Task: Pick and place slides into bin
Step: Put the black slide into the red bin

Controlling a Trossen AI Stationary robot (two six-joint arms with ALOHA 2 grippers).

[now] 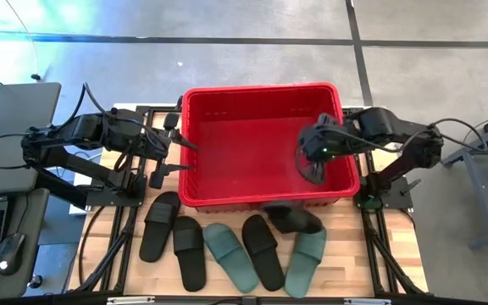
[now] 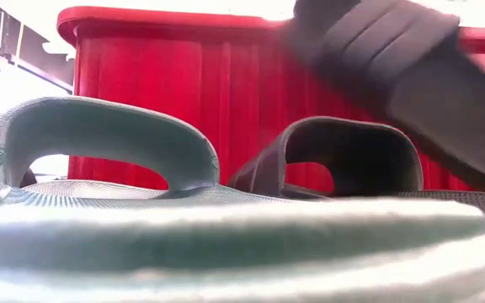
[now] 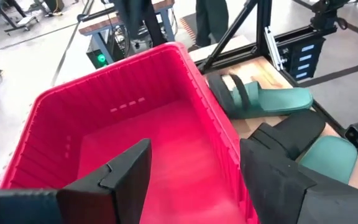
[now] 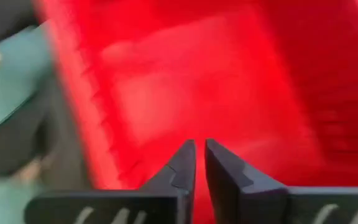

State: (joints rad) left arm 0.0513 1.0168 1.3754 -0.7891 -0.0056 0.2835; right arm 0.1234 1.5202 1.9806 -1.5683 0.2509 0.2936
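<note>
From above: large rectangular bright red plastic bin (image 1: pixel 265 144) at mid-table, nothing visible on its floor. Right gripper (image 1: pixel 312 165) hovering inside the bin's right part, close to the near wall. Left gripper (image 1: pixel 161 157) waiting just outside the bin's left wall. Five slides in a row on the wooden table (image 1: pixel 346 263) before the bin: black slide (image 1: pixel 159 224), black slide (image 1: pixel 189 252), muted teal-green slide (image 1: pixel 230 256), black slide (image 1: pixel 261 251), teal-green slide (image 1: pixel 306 261); and a black slide (image 1: pixel 293 220) in mid-air just outside the bin's near wall, overlapping the last teal one.

At table height: teal strap (image 2: pixel 99 139) closest, black strap (image 2: pixel 343 156) behind, red ribbed wall (image 2: pixel 183 101) beyond.

Left wrist: dark fingers (image 3: pixel 123 177) spread wide above the bin's rim (image 3: pixel 104 78), clasping nothing.

Right wrist: fingers (image 4: pixel 182 165) almost pressed together, a thin slit between, nothing pinched, red floor (image 4: pixel 229 81) beneath.
</note>
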